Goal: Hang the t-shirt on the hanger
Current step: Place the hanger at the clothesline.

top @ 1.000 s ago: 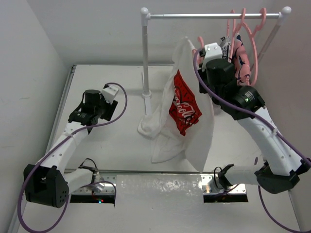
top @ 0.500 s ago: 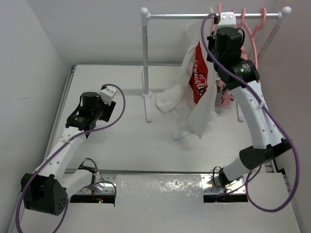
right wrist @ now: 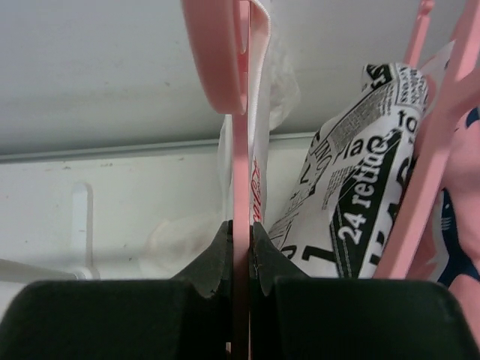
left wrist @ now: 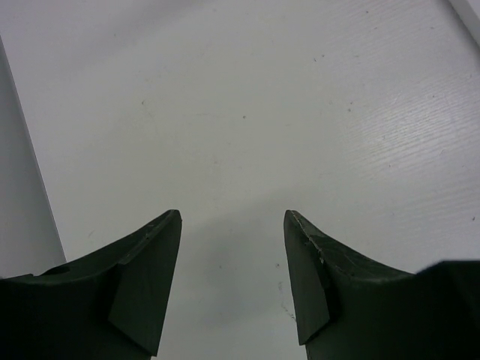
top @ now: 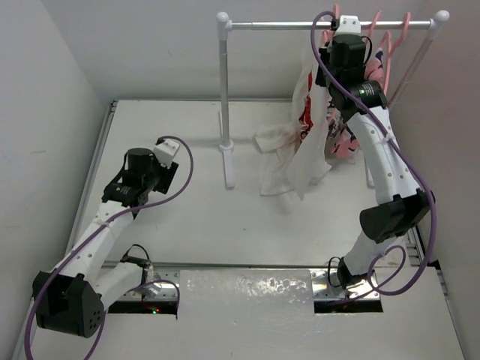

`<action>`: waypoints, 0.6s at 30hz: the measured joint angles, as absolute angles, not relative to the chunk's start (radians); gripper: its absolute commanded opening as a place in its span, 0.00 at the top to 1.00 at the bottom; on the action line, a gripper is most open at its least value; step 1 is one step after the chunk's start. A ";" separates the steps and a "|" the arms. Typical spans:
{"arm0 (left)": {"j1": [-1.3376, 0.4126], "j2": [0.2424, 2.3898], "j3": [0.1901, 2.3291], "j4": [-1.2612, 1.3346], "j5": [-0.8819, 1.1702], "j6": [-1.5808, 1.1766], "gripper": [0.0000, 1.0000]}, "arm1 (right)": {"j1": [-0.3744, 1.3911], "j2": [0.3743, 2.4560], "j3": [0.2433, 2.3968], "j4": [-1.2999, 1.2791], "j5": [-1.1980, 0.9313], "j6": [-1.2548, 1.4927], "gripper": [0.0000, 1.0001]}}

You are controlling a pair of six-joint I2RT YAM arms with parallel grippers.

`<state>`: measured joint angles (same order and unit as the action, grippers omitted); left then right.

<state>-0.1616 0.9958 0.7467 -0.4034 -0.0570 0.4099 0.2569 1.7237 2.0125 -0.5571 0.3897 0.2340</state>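
Top view: the right arm reaches up to a metal rail [top: 285, 25] at the back. The t-shirt [top: 311, 112], soft white cloth with red print, hangs twisted from just below the rail. Its lower folds are slumped on the table [top: 187, 225]. It looks mounted already, so hooking onto the rail seems the step left. Whether the hook is over the rail cannot be told.

Left wrist view: the left gripper [left wrist: 232, 225] has its dark wedge fingers apart over bare, matte white table, holding nothing.

Right wrist view: the right gripper [right wrist: 240, 232] is pinched tight on the hanger [right wrist: 240, 150], a thin, smooth pink plastic stem. White cloth drapes against it. Just beside hang a newsprint-patterned garment [right wrist: 360, 202] and a second hanger [right wrist: 431, 172], also pink.
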 measured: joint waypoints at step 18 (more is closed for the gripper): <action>-0.162 0.975 0.701 -0.401 -0.060 0.410 0.46 | 0.237 1.597 1.734 -0.366 0.320 0.292 0.99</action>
